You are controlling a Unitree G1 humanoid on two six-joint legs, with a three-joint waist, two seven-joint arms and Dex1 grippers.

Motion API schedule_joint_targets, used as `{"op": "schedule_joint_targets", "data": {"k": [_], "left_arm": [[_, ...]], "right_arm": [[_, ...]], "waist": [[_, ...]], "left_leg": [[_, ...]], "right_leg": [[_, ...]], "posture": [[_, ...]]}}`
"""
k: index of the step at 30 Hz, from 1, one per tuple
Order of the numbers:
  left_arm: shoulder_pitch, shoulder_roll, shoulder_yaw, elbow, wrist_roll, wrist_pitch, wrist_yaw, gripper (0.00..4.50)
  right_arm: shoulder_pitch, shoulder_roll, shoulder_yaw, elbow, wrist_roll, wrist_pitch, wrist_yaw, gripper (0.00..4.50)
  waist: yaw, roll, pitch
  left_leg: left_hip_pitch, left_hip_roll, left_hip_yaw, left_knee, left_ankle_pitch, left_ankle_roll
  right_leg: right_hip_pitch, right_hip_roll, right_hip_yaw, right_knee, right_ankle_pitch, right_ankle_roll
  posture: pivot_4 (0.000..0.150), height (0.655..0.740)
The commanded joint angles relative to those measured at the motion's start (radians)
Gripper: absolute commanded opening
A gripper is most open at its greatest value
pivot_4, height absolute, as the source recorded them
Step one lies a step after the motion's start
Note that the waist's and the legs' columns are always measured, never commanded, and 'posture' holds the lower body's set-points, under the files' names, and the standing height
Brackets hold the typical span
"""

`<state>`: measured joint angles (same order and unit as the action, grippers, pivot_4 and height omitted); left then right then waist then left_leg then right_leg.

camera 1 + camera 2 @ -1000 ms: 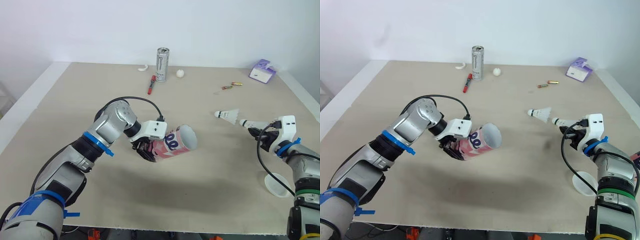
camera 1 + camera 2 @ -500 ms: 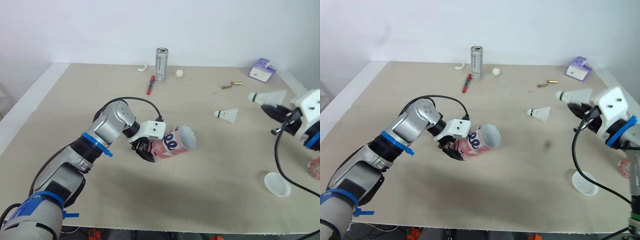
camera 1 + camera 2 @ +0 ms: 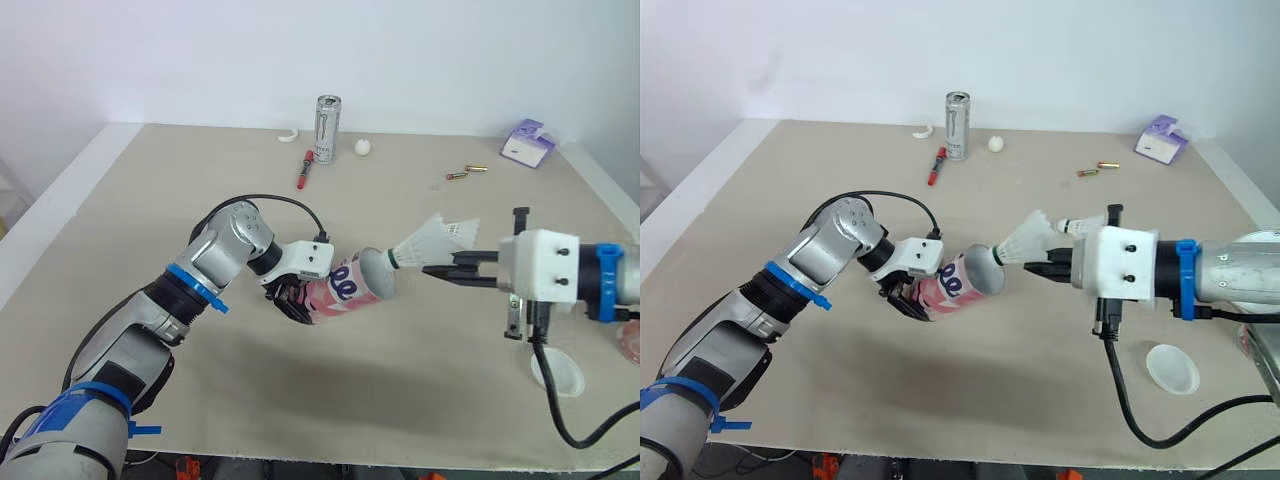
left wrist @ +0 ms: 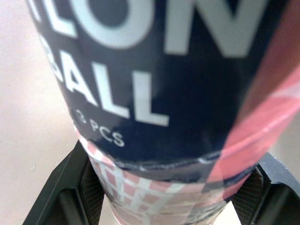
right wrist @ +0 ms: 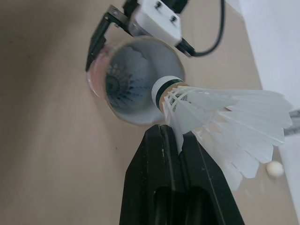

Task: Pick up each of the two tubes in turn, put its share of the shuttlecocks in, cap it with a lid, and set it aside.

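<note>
the step in hand was loading the first tube. the left hand [image 3: 290, 297] was clamped around the closed end of the pink tube [image 3: 352, 286], its fingers [image 4: 70, 187] pressed against either side, holding it off the counter [image 3: 180, 190], tilted with the open mouth facing the robot's right. the right hand [image 5: 176, 136] was pinching a shuttlecock [image 3: 428, 243] by the edge of its feather skirt, cork end leading. the cork sat just at the rim of the tube's mouth, not yet inside, and in the right wrist view it looked a little off the centre of the opening, toward the rim.

the next move probably called for lining the cork up with the middle of the mouth, pushing it in along the tube's axis, then letting go of the feathers without crushing them. a second shuttlecock [image 3: 1081, 224] lay on the counter behind, waiting its turn, and a white lid [image 3: 1172, 368] lay near the right arm for capping afterwards.
</note>
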<state>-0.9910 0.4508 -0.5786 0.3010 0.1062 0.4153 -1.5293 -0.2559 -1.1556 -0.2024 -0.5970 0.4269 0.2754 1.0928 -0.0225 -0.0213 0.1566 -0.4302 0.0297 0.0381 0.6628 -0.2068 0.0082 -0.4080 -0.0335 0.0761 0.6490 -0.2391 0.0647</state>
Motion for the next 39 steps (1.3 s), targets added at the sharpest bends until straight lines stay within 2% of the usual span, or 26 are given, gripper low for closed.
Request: {"op": "schedule_joint_targets", "data": {"k": [1,8,10,11,13,15,18,19,20,22,26,31,39], "left_arm": [[-0.002,0.005,-0.017,0.015,0.021,0.005,0.003,2.97],[-0.005,0.006,-0.014,0.016,0.022,0.009,0.003,2.97],[-0.001,0.009,-0.015,0.011,0.022,0.011,0.002,2.97],[0.0,0.01,-0.015,0.009,0.022,0.012,0.002,2.97],[0.002,0.012,-0.016,0.006,0.022,0.014,0.001,2.97],[0.002,0.011,-0.016,0.005,0.022,0.015,0.001,2.97],[0.002,0.009,-0.017,0.003,0.022,0.017,0.002,2.97],[0.002,0.008,-0.017,0.003,0.021,0.017,0.002,2.97],[0.002,0.007,-0.017,0.002,0.021,0.018,0.002,2.97],[0.003,0.006,-0.017,-0.001,0.02,0.018,0.002,2.97],[0.007,0.005,-0.019,-0.008,0.02,0.022,0.005,2.97],[0.017,0.01,-0.019,-0.028,0.018,0.029,0.005,2.97],[0.028,0.023,-0.019,-0.052,0.019,0.043,0.008,2.97]], "right_arm": [[-0.039,0.016,0.048,-0.028,-0.031,-0.031,-0.006,0.06],[-0.096,0.069,0.146,-0.036,-0.058,-0.02,-0.022,0.06],[-0.105,0.077,0.148,-0.036,-0.048,-0.006,-0.019,0.72],[-0.109,0.079,0.147,-0.036,-0.044,-0.001,-0.018,0.72],[-0.111,0.088,0.129,-0.039,-0.013,0.019,-0.02,1.75],[-0.113,0.107,0.093,-0.041,0.037,0.056,-0.039,2.26],[-0.11,0.131,0.026,-0.019,0.104,0.106,-0.074,3.35],[-0.106,0.151,-0.016,0.015,0.144,0.149,-0.107,3.35],[-0.101,0.168,-0.055,0.048,0.181,0.2,-0.14,3.91],[-0.085,0.206,-0.115,0.128,0.223,0.277,-0.205,4.37],[-0.053,0.267,-0.159,0.314,0.187,0.333,-0.308,4.45],[-0.096,0.332,-0.131,0.656,0.046,0.195,-0.398,4.45],[-0.291,0.373,-0.066,1.075,-0.06,0.033,-0.351,4.45]], "waist": [[0.0,0.0,0.0],[0.001,0.0,0.0],[0.001,-0.001,0.0],[0.001,0.0,0.0],[0.0,-0.001,0.0],[0.001,-0.001,0.0],[0.001,-0.001,0.0],[0.001,-0.001,0.0],[0.001,-0.001,0.0],[0.001,-0.001,0.0],[0.001,-0.003,0.0],[0.0,-0.003,0.0],[-0.005,0.002,-0.001]], "left_leg": [[0.0,0.0,0.0,0.0,0.0,0.0],[0.0,0.0,0.0,0.0,0.0,0.0],[0.0,0.0,0.0,0.0,0.0,0.0],[0.0,0.0,0.0,0.0,0.0,0.0],[0.0,0.0,0.0,0.0,0.0,0.0],[0.0,0.0,0.0,0.0,0.0,0.0],[0.0,0.0,0.0,0.0,0.0,0.0],[0.0,0.0,0.0,0.0,0.0,0.0],[-0.001,0.0,0.0,0.0,0.0,0.0],[-0.001,0.001,0.0,0.0,0.0,0.0],[0.0,0.0,0.0,0.001,0.0,0.0],[0.0,0.0,0.0,0.0,0.0,0.0],[0.001,0.0,0.001,-0.001,0.0,0.0]], "right_leg": [[0.0,0.0,0.0,0.0,0.0,0.0],[0.0,0.0,0.0,0.0,0.0,0.0],[0.0,0.0,0.0,0.0,0.0,0.0],[0.0,0.0,0.0,0.0,0.0,0.0],[0.0,0.0,0.0,0.0,0.0,0.0],[0.0,0.0,0.0,0.0,0.0,0.0],[0.0,0.0,0.0,0.0,0.0,0.0],[0.0,0.0,0.0,0.0,0.0,0.0],[0.0,0.0,0.0,0.0,0.0,0.0],[0.0,0.0,0.0,0.0,0.0,0.0],[0.0,0.0,0.0,0.0,0.003,-0.004],[0.0,0.0,0.0,0.0,0.003,-0.004],[0.0,0.002,0.003,0.0,0.005,0.0]], "posture": [[0.15,0.74],[0.15,0.74],[0.15,0.74],[0.15,0.74],[0.15,0.74],[0.15,0.74],[0.15,0.74],[0.15,0.74],[0.15,0.74],[0.15,0.74],[0.15,0.74],[0.15,0.74],[0.15,0.74]]}}
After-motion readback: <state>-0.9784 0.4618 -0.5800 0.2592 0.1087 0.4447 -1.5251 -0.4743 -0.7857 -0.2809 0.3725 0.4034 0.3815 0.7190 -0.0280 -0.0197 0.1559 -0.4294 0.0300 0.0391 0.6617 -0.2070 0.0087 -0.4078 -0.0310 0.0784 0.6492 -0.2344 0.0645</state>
